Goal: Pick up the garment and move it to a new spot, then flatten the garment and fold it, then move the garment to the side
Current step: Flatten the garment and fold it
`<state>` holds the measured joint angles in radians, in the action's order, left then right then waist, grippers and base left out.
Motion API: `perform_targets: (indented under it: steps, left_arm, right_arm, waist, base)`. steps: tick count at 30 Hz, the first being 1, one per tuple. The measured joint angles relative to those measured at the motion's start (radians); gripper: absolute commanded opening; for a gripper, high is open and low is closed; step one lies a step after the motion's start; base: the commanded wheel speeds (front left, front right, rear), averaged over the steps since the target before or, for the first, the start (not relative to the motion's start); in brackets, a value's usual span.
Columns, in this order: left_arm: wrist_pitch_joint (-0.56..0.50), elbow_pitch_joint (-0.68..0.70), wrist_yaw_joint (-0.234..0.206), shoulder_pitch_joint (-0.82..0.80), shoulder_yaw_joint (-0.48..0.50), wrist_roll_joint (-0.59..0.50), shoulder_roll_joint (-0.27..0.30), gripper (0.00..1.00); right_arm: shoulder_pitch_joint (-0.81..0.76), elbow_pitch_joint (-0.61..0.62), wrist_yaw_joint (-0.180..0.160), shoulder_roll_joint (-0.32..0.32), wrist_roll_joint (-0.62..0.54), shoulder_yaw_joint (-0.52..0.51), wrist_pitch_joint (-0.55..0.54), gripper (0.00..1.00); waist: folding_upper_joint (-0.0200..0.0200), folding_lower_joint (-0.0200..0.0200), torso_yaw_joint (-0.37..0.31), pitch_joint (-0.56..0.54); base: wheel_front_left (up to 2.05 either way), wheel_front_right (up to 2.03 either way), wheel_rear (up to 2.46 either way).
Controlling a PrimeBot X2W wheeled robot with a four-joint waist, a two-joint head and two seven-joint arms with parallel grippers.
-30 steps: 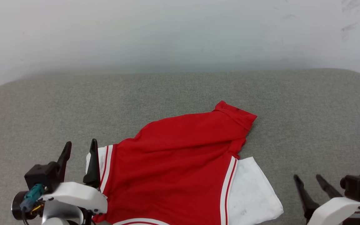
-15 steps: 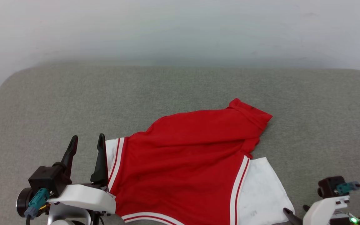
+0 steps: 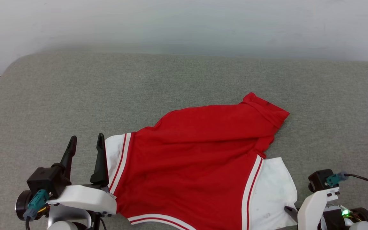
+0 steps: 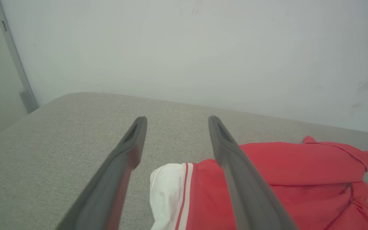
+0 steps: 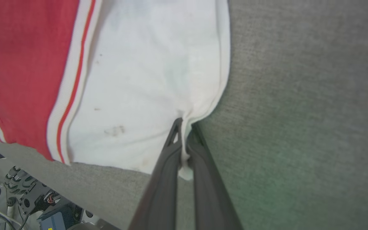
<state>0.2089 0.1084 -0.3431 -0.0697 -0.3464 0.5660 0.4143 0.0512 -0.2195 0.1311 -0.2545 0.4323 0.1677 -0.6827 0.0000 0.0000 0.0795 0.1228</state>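
Observation:
The garment (image 3: 196,153), a red jersey with white sleeves and red-white striped trim, lies crumpled on the grey cushion, its print hidden. My left gripper (image 3: 87,137) stands open just left of the garment's white left sleeve, its right finger beside the sleeve's edge. In the left wrist view the left gripper (image 4: 177,119) has bare cushion between its fingertips and the white sleeve showing lower between its fingers, and the garment (image 4: 283,166) lies behind the right finger. My right gripper (image 5: 185,124) is shut on the edge of the garment's white right sleeve (image 5: 145,73), which bunches at the fingertips. The right gripper (image 3: 288,210) pokes in at the sleeve's lower corner.
The grey cushioned surface (image 3: 184,80) spreads wide, with bare room behind and on both sides of the garment. A white wall (image 3: 184,22) backs it. The cushion's near edge, with cables and robot parts (image 5: 18,195) below it, runs close behind the right gripper.
The head camera has shifted, so the whole picture has moved. My right gripper has gone from open beside the white sleeve to shut on its edge. The left gripper stays open.

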Motion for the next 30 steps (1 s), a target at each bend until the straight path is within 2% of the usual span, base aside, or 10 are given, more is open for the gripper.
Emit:
perform_targets:
  steps: [5,11,16,21,26,27,28,29,30]
  left_arm:
    - [-0.002,-0.021,0.000,0.005,0.008,0.011,0.008,1.00]
    - [0.001,-0.041,0.008,0.026,0.022,0.030,0.012,1.00]
    - [-0.004,-0.049,0.008,0.039,0.026,0.041,0.017,1.00]
    - [-0.017,-0.055,0.010,0.041,0.021,0.046,0.020,1.00]
    - [-0.026,-0.067,0.017,0.039,0.017,0.053,0.022,1.00]
    - [-0.030,-0.076,0.023,0.035,0.011,0.061,0.021,1.00]
    - [-0.030,-0.079,0.025,0.033,0.010,0.062,0.021,1.00]
    - [-0.032,-0.083,0.027,0.032,0.009,0.064,0.021,1.00]
    - [-0.035,-0.086,0.028,0.031,0.007,0.064,0.021,1.00]
  right_arm:
    - [0.017,0.048,0.001,-0.012,-0.012,-0.051,0.022,0.00]
    - [0.015,0.115,0.000,-0.050,-0.059,-0.189,-0.011,0.00]
    - [-0.009,0.115,0.000,-0.076,-0.074,-0.295,-0.036,0.00]
    - [-0.015,0.060,0.000,-0.070,-0.088,-0.385,-0.012,0.00]
    - [-0.014,-0.028,0.000,-0.043,-0.092,-0.403,0.047,0.00]
    - [-0.003,-0.079,0.000,-0.026,-0.089,-0.399,0.100,0.00]
    - [0.002,-0.092,0.000,-0.023,-0.090,-0.397,0.121,0.25]
    - [0.008,-0.104,0.000,-0.021,-0.090,-0.397,0.138,0.37]
    - [0.010,-0.111,0.000,-0.017,-0.087,-0.396,0.160,1.00]
  waist:
    - [0.0000,0.0001,-0.022,-0.011]
    - [0.0000,0.0001,-0.052,-0.030]
    - [0.0000,0.0001,-0.073,-0.042]
    - [0.0000,0.0000,-0.079,-0.036]
    - [0.0000,0.0001,-0.079,-0.015]
    - [0.0000,0.0001,-0.077,-0.008]
    - [0.0000,0.0001,-0.076,-0.007]
    - [0.0000,0.0001,-0.075,-0.008]
    - [0.0000,0.0001,-0.074,-0.011]
  base:
    - [0.00,0.00,0.00]
    - [0.00,0.00,0.00]
    - [0.00,0.00,0.00]
    - [0.00,0.00,0.00]
    - [0.00,0.00,0.00]
    - [0.00,0.00,0.00]
    - [0.00,0.00,0.00]
    - [0.00,0.00,0.00]
    - [0.00,0.00,0.00]
